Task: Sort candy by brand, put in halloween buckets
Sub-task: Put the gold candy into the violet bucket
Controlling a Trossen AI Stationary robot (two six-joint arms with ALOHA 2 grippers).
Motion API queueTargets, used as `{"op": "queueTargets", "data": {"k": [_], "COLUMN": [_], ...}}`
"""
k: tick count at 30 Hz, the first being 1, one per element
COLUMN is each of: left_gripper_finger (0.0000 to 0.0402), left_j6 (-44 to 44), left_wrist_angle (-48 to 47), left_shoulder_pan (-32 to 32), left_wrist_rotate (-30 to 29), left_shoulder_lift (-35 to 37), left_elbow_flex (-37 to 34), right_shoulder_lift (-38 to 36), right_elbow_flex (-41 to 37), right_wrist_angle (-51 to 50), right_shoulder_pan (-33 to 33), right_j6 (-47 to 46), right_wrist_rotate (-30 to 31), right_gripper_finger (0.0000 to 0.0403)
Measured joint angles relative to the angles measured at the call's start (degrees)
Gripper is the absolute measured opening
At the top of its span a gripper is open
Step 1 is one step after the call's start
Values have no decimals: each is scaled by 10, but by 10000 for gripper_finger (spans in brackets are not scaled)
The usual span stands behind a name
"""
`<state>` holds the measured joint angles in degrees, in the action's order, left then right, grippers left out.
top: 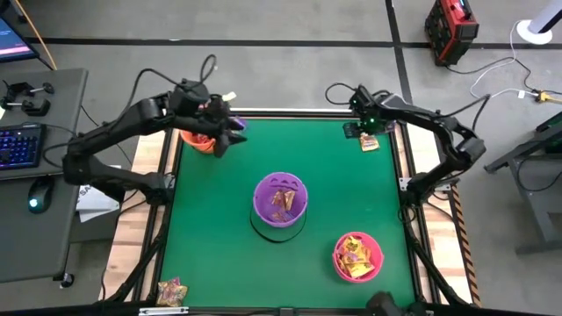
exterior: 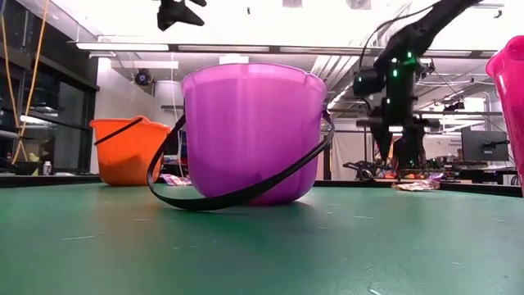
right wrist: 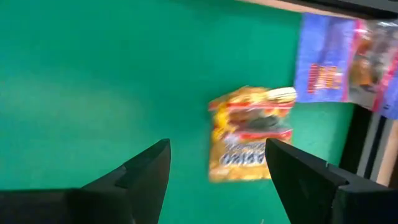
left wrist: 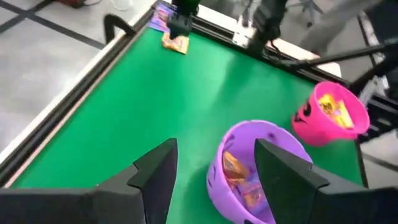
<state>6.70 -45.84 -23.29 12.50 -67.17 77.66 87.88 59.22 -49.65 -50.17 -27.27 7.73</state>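
My left end effector (top: pixel 225 133) hangs released at upper left of the high view by the orange bucket (top: pixel 198 140); my right end effector (top: pixel 367 133) is spread over a yellow candy packet (right wrist: pixel 250 134) at upper right. Purple bucket (top: pixel 280 200) sits mid-worktop (top: pixel 219 228), pink bucket (top: pixel 357 255) lower right.

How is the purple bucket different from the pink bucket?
The purple bucket stands in the middle of the green table; the pink bucket stands nearer the right front corner. The purple one's black handle lies down on the table, while the pink one's handle cannot be made out. Both are upright, open and hold candy.
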Motion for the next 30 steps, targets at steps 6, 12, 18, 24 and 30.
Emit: {"op": "queueTargets", "data": {"k": [6, 12, 18, 24, 30], "left_gripper_finger": [204, 204, 204, 204, 204], "left_j6": [6, 23, 27, 53, 67], "left_wrist_angle": [-50, -137, -199, -261, -275], "left_shoulder_pan": [1, 21, 75, 137, 205], "left_wrist_rotate": [-11, -11, 31, 35, 29], "left_shoulder_lift": [24, 39, 54, 62, 52], "left_elbow_flex": [-1, -1, -1, -1, -1], "right_shoulder_lift": [42, 79, 123, 111, 7], "right_elbow_flex": [-26, -37, -31, -34, -35], "right_wrist_angle": [38, 57, 46, 36, 48], "right_shoulder_pan": [-23, -37, -34, -2, 59], "right_j6": [-56, -82, -85, -80, -78], "right_wrist_rotate": [52, 56, 43, 28, -5], "right_gripper_finger": [255, 254, 209, 42, 20]}}
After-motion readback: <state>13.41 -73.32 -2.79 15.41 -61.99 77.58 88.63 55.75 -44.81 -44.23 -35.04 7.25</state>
